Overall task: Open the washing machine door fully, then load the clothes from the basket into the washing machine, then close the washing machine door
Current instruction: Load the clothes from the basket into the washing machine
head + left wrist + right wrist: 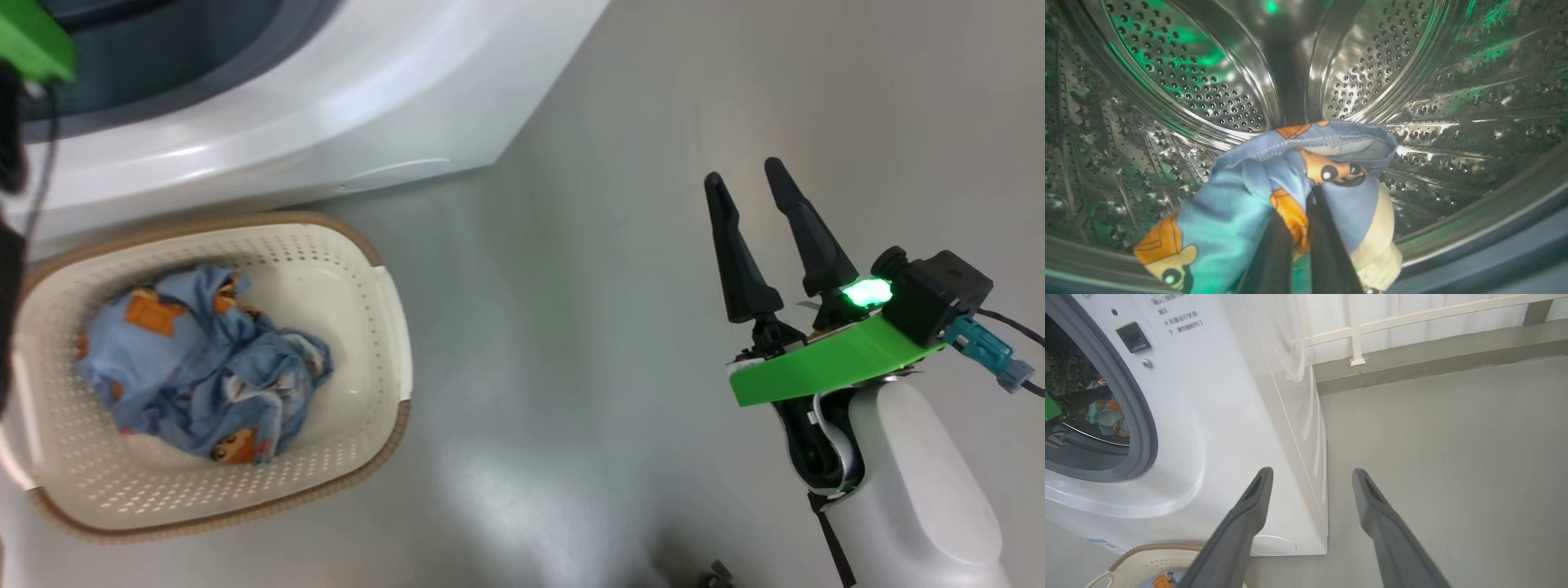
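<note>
The left gripper (1311, 192) is clenching a blue bear-print garment (1237, 212) inside the steel drum (1208, 90), at six o'clock in its wrist view. In the head view, the right gripper (744, 173) is hanging released at four o'clock. The other blue clothes (204, 359) are lying in the basket (396, 343) at eight o'clock, just beside the washing machine (343, 106).

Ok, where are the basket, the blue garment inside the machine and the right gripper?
basket (351, 278), head view, on its perforated far wall.
blue garment (1229, 204), left wrist view, on the blue fabric left of centre.
right gripper (742, 171), head view, midway between its open fingertips.
</note>
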{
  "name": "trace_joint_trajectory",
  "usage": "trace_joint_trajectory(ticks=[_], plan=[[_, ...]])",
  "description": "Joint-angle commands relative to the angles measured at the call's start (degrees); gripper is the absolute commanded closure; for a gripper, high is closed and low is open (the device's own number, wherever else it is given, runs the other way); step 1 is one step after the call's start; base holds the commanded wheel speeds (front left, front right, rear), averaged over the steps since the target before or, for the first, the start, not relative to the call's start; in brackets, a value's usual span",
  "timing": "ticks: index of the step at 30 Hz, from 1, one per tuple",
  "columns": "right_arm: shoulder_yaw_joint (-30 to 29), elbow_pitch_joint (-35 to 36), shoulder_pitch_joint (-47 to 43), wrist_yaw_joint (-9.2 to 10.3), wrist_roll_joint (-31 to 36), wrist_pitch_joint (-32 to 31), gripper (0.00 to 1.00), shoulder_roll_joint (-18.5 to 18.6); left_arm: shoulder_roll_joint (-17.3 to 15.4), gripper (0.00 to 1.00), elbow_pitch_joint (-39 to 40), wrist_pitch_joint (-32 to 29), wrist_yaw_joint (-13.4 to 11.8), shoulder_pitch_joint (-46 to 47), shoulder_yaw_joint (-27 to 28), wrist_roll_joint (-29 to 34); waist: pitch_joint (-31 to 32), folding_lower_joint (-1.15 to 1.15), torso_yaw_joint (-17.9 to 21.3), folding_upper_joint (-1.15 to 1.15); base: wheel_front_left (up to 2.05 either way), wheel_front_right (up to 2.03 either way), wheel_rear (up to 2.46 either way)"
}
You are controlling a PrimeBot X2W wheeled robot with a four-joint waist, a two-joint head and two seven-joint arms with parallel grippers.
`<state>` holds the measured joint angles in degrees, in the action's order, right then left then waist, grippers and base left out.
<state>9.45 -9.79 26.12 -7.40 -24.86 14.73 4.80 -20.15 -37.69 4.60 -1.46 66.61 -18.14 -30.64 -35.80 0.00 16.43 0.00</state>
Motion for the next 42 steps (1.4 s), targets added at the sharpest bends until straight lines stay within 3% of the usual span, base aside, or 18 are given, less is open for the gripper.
trace_joint_trajectory(ticks=[1, 8, 9, 10, 23, 34, 42], plan=[[1.4, 1.6, 0.2, -0.09, -0.3, 0.3, 0.0, -0.5, -2.3, 1.0, -0.6, 0.5, 0.3, 3.6, 0.9, 0.9, -1.6, 0.0, 1.7, 0.0, 0.0, 0.0, 0.0], [1.2, 1.8, 0.4, -0.09, -0.2, 0.3, 0.0, -1.0, -2.3, 1.0, -11.4, -0.7, 1.2, 12.6, 0.4, 1.4, -3.2, 0.0, 3.9, 0.0, 0.0, 0.0, 0.0], [1.2, 1.8, 0.3, -0.09, -0.2, 0.3, 0.0, -1.0, -2.2, 0.96, -13.0, -1.0, 1.0, 13.7, 0.4, 1.4, -3.3, 0.0, 4.0, 0.0, 0.0, 0.0, 0.0], [1.2, 1.8, 0.4, -0.09, -0.2, 0.3, 0.0, -1.0, -2.1, 0.0, -14.4, -1.2, 0.9, 14.6, 0.3, 1.4, -3.4, 0.0, 4.1, 0.0, 0.0, 0.0, 0.0], [0.8, 1.3, 0.6, -0.09, 0.5, 0.3, 0.0, -1.1, 1.0, 0.0, -24.7, 3.6, 2.9, 16.2, -0.8, 0.8, -1.8, 0.0, 1.5, 0.0, 0.0, 0.0, 0.0], [0.5, 0.8, 0.2, -0.09, 0.5, 0.3, 0.0, -0.5, 2.7, 0.0, -26.2, 7.9, 5.4, 11.1, -1.2, -0.4, 1.2, 0.0, -1.6, 0.0, 0.0, 0.0, 0.0], [0.8, 0.3, 0.0, -0.09, 0.2, 0.3, 0.0, -0.2, 2.9, 0.0, -27.0, 6.6, 6.2, 8.6, -2.9, -0.1, 2.5, 0.0, -2.6, 0.0, 0.0, 0.0, 0.0]])
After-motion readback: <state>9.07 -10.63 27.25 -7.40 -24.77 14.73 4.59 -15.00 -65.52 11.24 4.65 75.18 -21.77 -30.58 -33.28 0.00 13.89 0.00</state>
